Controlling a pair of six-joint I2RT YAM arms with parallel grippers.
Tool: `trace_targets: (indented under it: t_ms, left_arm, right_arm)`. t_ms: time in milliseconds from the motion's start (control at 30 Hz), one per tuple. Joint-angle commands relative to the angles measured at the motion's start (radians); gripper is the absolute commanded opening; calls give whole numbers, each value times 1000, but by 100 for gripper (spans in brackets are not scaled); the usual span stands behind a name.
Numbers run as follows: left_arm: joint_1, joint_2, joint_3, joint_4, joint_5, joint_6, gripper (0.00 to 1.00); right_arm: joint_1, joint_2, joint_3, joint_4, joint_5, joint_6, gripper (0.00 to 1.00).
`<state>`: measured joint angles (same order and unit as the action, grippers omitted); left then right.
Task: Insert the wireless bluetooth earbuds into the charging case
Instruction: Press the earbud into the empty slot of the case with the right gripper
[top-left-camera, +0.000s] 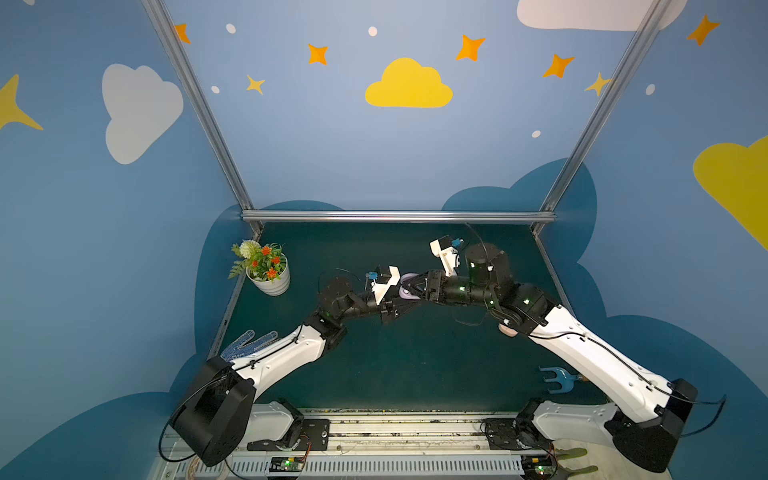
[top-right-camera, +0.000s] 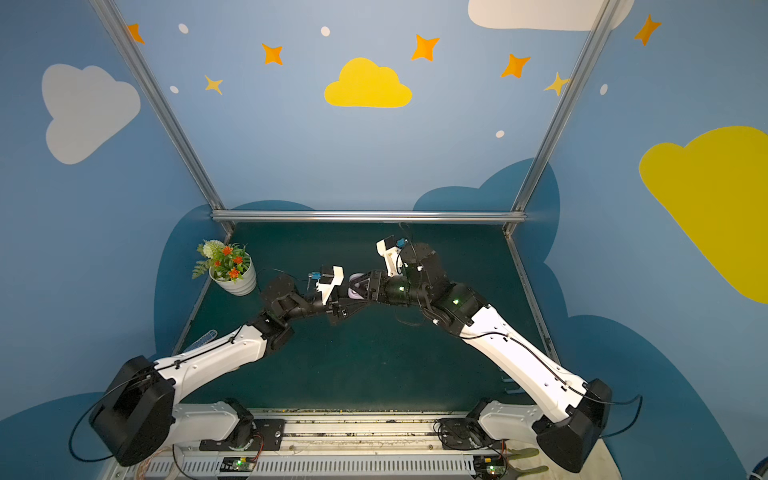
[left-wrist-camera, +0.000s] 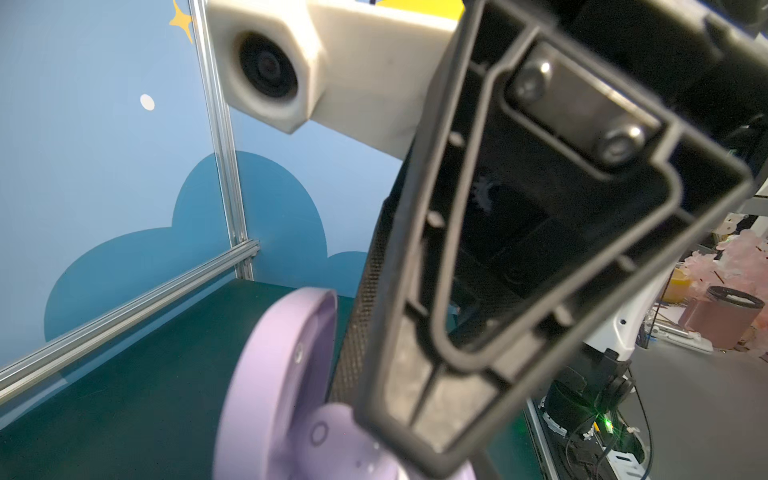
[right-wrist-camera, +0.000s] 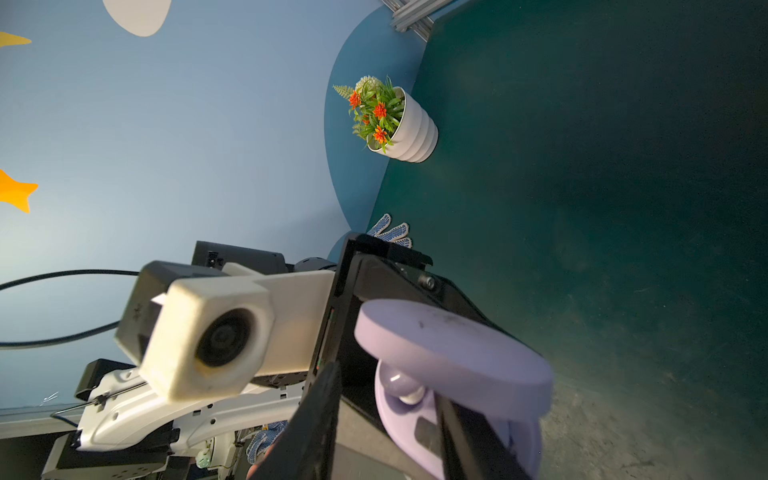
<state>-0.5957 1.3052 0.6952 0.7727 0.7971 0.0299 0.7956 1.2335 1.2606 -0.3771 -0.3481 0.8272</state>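
At the centre of both top views, raised off the dark green desk (top-left-camera: 415, 365): lavender charging case (top-left-camera: 406, 295) (top-right-camera: 354, 294), lid open, pinched in the closed jaws of the left gripper (top-left-camera: 417, 300) (top-right-camera: 368, 301). Reaching in from the right of the frame, right gripper (top-left-camera: 412, 286), jaws parted to a middling gap on either side of the case's base, clamped on nothing.

In the right wrist view, lower middle: one lavender earbud (right-wrist-camera: 401, 384) with a pale tip, seated in the base of the case (right-wrist-camera: 453, 345), between the two black fingers (right-wrist-camera: 316, 411) of the right gripper (right-wrist-camera: 384, 388); contact with them not clear.

In the left wrist view, lower centre: lid and base of the case (left-wrist-camera: 270, 374), blurred, with a right finger looming large in front.

Far left of the desk in the top views: white pot of orange flowers (top-left-camera: 269, 276). Lower left: dotted blue glove (top-left-camera: 249, 343), half under the left arm. Lower right: blue forked tool (top-left-camera: 557, 379). Under the right arm, small peach-pink rounded thing (top-left-camera: 508, 330), too hidden to name.
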Motion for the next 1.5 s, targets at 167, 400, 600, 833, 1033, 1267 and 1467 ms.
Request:
trace_targets:
  t_ms: [167, 400, 600, 833, 1033, 1267, 1467]
  left_arm:
    - [2, -37, 7, 50, 2, 12, 19]
    - [2, -33, 8, 46, 2, 13, 19]
    - [2, -26, 10, 33, 3, 18, 19]
    - [-3, -15, 7, 28, 7, 15, 20]
    - [-5, -22, 8, 18, 10, 19, 20]
    - [-6, -23, 9, 17, 7, 22, 20]
    - [-6, -25, 2, 17, -4, 28, 20]
  right_arm:
    - [9, 8, 33, -44, -26, -13, 44]
    - [12, -14, 48, -133, 38, -31, 43]
    - [10, -13, 140, -260, 87, -105, 44]
    - [-25, 50, 269, -369, 120, -213, 41]
    - [-42, 146, 376, -434, 123, -291, 38]
    - [-28, 188, 401, -451, 84, -303, 36]
    - [20, 131, 299, -454, 107, -240, 35]
